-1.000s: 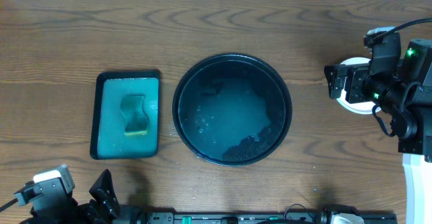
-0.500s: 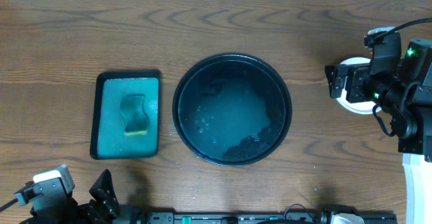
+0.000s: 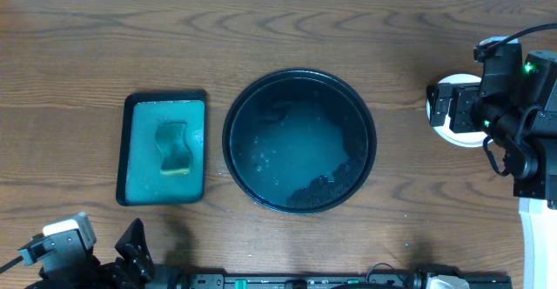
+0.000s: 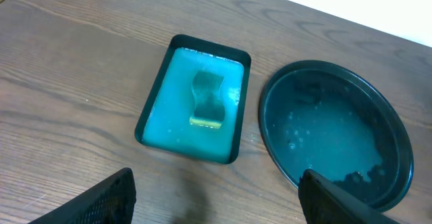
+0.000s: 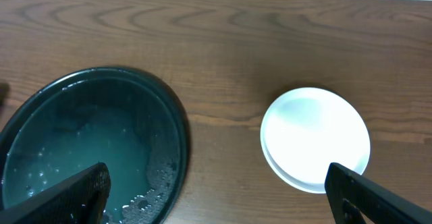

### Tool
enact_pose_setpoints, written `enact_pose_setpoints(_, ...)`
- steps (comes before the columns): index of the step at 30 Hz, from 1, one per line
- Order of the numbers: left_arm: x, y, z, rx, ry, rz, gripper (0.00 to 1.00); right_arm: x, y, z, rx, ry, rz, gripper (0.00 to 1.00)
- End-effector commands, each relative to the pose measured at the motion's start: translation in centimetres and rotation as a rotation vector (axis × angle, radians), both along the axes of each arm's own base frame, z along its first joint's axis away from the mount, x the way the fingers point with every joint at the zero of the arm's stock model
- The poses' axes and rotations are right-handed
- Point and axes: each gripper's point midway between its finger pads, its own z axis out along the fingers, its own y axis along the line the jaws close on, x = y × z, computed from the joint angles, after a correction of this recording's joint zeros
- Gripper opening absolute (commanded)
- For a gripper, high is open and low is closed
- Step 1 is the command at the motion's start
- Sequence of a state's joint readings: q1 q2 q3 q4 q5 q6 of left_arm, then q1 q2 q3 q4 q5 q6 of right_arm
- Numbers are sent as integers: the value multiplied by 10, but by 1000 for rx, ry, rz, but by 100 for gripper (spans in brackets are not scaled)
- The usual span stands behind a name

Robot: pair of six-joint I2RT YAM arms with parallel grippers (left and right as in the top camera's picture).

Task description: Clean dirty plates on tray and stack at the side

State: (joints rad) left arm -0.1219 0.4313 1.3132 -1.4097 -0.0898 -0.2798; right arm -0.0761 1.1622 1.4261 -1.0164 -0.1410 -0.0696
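Now, from overhead, the tray (image 3: 228, 141) sits mid-table (image 3: 287, 28), holding foamy bluish water and no plate. The plates (image 3: 459, 137) lie stacked well to its right, partly under the right gripper (image 3: 438, 106). That gripper has drawn slightly rightward since a second ago, baring more of the stack's left edge. Nothing else has shifted. The green tray (image 3: 127, 150) with its sponge (image 3: 174, 147) lies just left of the tray. The left gripper (image 3: 132, 247) rests at the near left edge.

From the left wrist, the left gripper (image 4: 216, 183) is spread wide and empty above bare wood.

From the right wrist, the right gripper (image 5: 217, 177) is also spread wide, holding nothing. The white plates (image 5: 315, 140) lie between its fingers' lines, apart from the tray (image 5: 179, 116).
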Motion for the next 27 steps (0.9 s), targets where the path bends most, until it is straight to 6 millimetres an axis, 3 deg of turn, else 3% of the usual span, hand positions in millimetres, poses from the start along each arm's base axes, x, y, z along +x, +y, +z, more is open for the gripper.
enact_pose_setpoints(1,2,3,-2,23,11,4,78,1,0,2,-6,-6,-2,99)
enact_pose_setpoints(8,2,3,-2,23,11,4,78,-14,1,7,-10,-61,-2,99)
enact_pose_setpoints(14,2,3,-2,24,11,4,78,-41,7,17,-15,-231,14,99)
enact_pose_setpoints(20,2,3,-2,24,11,4,78,-64,27,22,-36,-489,95,99)
enact_pose_setpoints(27,2,3,-2,23,11,4,78,-79,44,6,-10,-707,163,99)
